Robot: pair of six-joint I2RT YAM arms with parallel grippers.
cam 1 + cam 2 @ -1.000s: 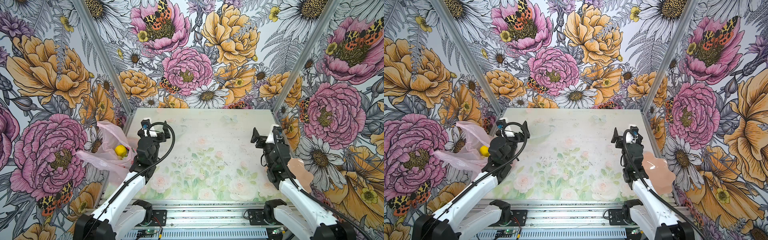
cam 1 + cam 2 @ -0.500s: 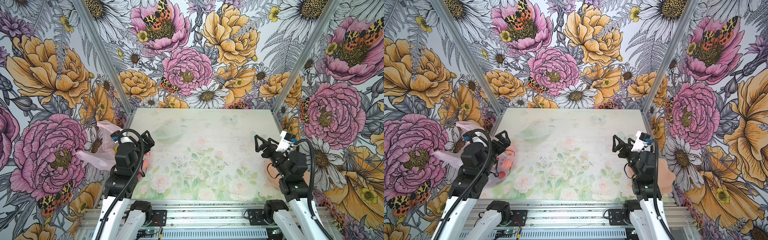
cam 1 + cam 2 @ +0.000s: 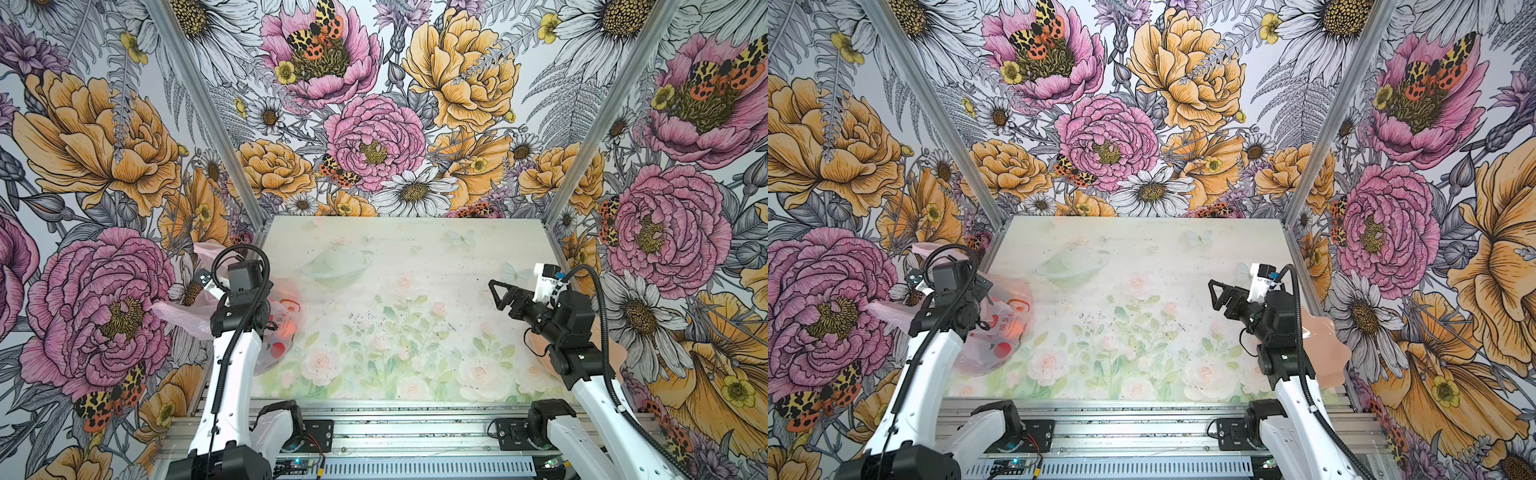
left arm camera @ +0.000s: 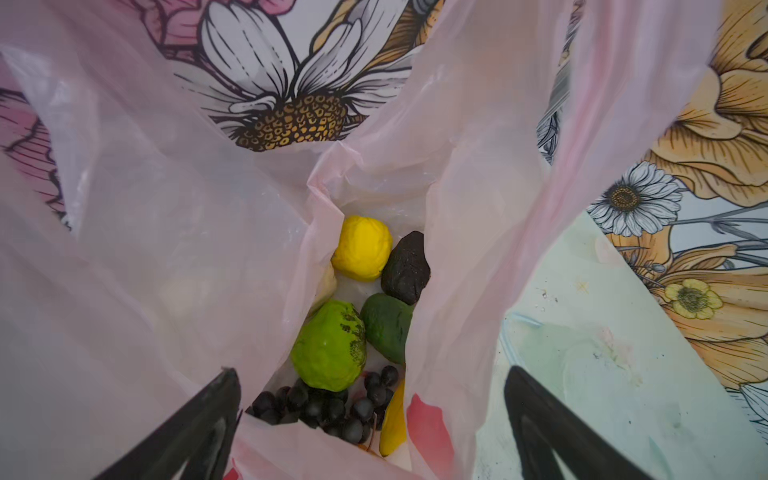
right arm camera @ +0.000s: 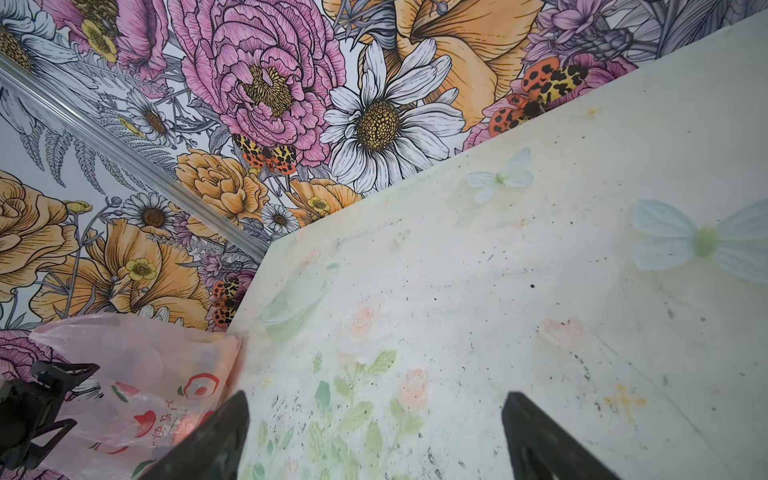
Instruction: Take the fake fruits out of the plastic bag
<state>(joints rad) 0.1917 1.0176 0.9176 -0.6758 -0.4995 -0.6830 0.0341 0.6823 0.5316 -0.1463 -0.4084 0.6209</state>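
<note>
The pink plastic bag (image 3: 286,316) (image 3: 1005,320) lies against the left wall. In the left wrist view its mouth (image 4: 457,249) gapes and the fake fruits show inside: a yellow lemon (image 4: 363,253), a green lime (image 4: 330,345), a near-black avocado (image 4: 407,270), a green one (image 4: 388,328), purple grapes (image 4: 324,407), a banana tip (image 4: 395,419). My left gripper (image 4: 371,374) hangs open above the mouth, its fingers straddling the bag and holding nothing. In both top views its wrist (image 3: 239,307) covers the bag. My right gripper (image 3: 496,295) (image 3: 1214,293) (image 5: 376,395) is open and empty over the table's right side.
A peach scalloped dish (image 3: 615,353) (image 3: 1325,345) sits at the right edge, partly behind the right arm. What looks like a clear shallow bowl (image 3: 332,270) (image 5: 291,299) just behind the bag is only a print on the table top. Floral walls close in on three sides.
The left arm swung left and now hangs over the bag, hiding the lemon from the top views. The right arm drew back and slightly left. Both grippers stayed open.
</note>
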